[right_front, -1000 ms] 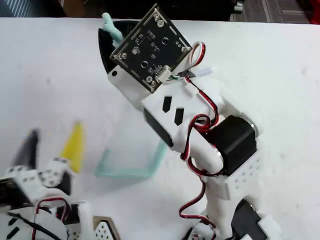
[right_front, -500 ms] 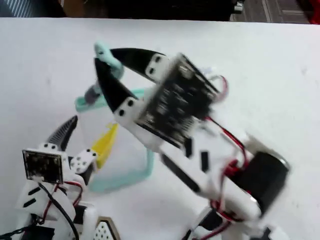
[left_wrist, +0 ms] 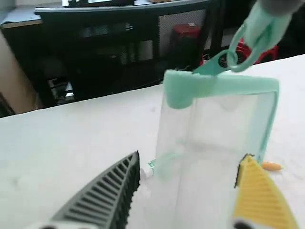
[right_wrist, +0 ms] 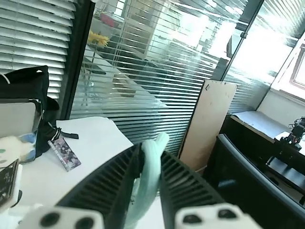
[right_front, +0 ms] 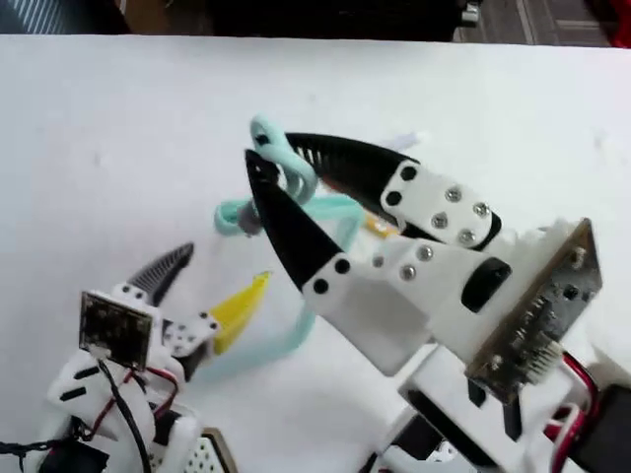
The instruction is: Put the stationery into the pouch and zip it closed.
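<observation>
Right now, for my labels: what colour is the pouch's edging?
Mint green edging on a clear pouch; clearest in the left wrist view.

Right gripper [right_front: 268, 148] reaches from the frame's lower right toward centre, wrist rolled sideways, black fingers pinched tight on a mint strap [right_front: 264, 129]. Left gripper [right_front: 227, 262] (lower left) angles up-frame, grey and yellow fingers spread apart.

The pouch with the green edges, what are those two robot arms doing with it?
The right gripper has its black fingers shut on the mint loop of the pouch, which seems to hang upright from it. The left gripper is open near the pouch's lower part, with one black finger and one yellow. The zip's state can't be told.
</observation>
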Controlling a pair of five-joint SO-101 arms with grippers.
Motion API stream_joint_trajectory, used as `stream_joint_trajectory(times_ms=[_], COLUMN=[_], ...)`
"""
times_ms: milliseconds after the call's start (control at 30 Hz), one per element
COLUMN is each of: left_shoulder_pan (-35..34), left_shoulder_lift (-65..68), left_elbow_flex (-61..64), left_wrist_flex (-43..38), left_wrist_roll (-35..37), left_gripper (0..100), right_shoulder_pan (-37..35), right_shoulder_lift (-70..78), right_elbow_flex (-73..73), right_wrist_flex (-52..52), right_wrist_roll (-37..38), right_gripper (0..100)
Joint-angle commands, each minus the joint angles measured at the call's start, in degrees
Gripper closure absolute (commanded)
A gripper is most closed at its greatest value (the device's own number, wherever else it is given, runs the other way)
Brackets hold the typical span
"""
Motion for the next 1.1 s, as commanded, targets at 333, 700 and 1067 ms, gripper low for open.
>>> stream_joint_trajectory(times_ms=[333,700,1067], left_shoulder_pan=[13.49,14.02,24.75], left_shoulder_lift=[0.48,0.31,0.40], left_elbow_flex=[7.47,-1.05,1.58], left_wrist_flex=[-2.11,8.79,8.09], left_wrist_roll=[-4.92,-7.65,-12.48], left_gripper=[65,64,64], right_shoulder_pan=[-4.70,-4.79,-6.55], right_shoulder_lift=[-3.65,-4.35,4.00], right_elbow_flex=[-0.26,-0.26,-0.79], right_wrist_flex=[4.44,5.49,2.68], right_wrist_roll=[-0.44,-0.35,-0.26], right_gripper=[98.1,98.1,98.1])
